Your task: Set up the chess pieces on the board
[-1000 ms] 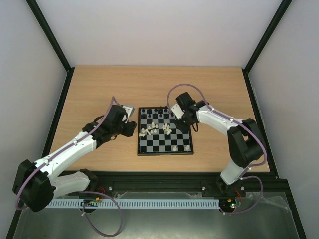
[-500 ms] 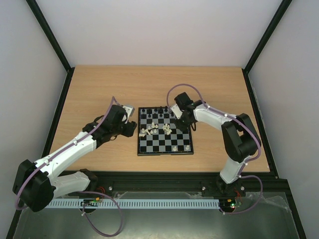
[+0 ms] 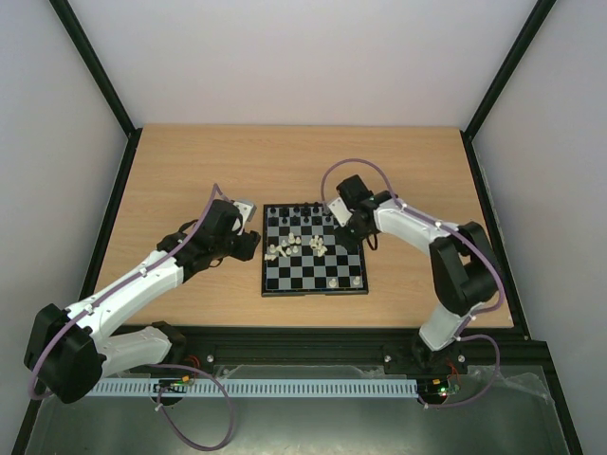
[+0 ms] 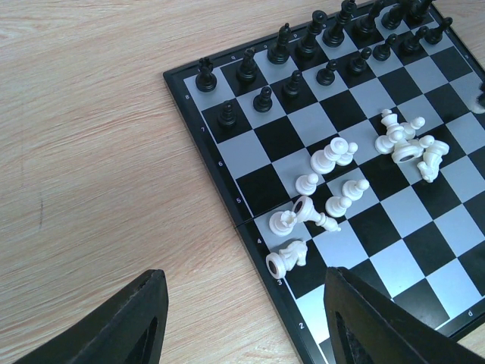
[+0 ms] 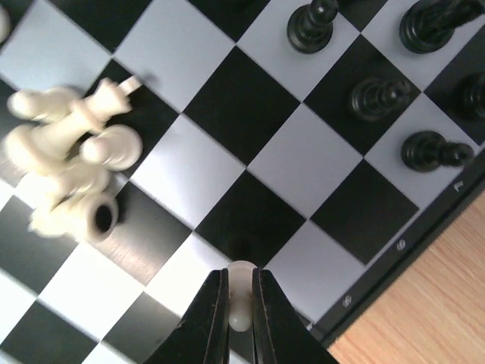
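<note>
Both arms (image 3: 142,275) (image 3: 408,220) low, near the board (image 3: 294,275)

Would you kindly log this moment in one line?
right fingers: shut on white piece | left fingers: open, beside board | white pieces: some toppled mid-board

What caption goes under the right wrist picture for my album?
Right gripper pinching a white piece over the board, toppled white pieces nearby, black pieces standing.
</note>
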You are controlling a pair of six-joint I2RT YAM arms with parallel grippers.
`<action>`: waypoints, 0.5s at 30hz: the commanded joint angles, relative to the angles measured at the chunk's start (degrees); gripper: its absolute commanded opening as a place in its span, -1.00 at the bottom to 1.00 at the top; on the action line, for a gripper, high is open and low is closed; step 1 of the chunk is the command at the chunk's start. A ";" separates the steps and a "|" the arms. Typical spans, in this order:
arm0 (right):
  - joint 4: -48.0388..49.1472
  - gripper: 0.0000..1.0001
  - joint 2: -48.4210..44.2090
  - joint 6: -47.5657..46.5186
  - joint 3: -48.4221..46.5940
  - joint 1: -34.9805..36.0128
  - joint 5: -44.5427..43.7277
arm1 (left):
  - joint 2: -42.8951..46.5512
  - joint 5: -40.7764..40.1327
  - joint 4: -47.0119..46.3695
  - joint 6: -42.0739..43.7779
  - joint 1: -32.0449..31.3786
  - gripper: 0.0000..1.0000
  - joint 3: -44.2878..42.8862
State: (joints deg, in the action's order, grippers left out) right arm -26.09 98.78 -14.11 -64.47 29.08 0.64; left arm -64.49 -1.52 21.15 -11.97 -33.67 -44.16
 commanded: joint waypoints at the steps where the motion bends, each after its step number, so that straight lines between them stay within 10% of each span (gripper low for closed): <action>1: -6.03 -0.87 -7.25 -1.32 3.49 -0.25 2.34 | -0.07 0.20 0.15 -0.07 0.51 0.16 -0.43; 15: -10.54 -0.86 -15.62 -5.72 14.33 -0.25 6.80 | -0.53 0.40 0.30 -0.03 0.71 0.16 -0.48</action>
State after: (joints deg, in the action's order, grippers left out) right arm -32.99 84.51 -18.52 -51.86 29.08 5.39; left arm -64.51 -1.50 21.15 -11.97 -33.30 -44.16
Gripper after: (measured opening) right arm 0.075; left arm 0.580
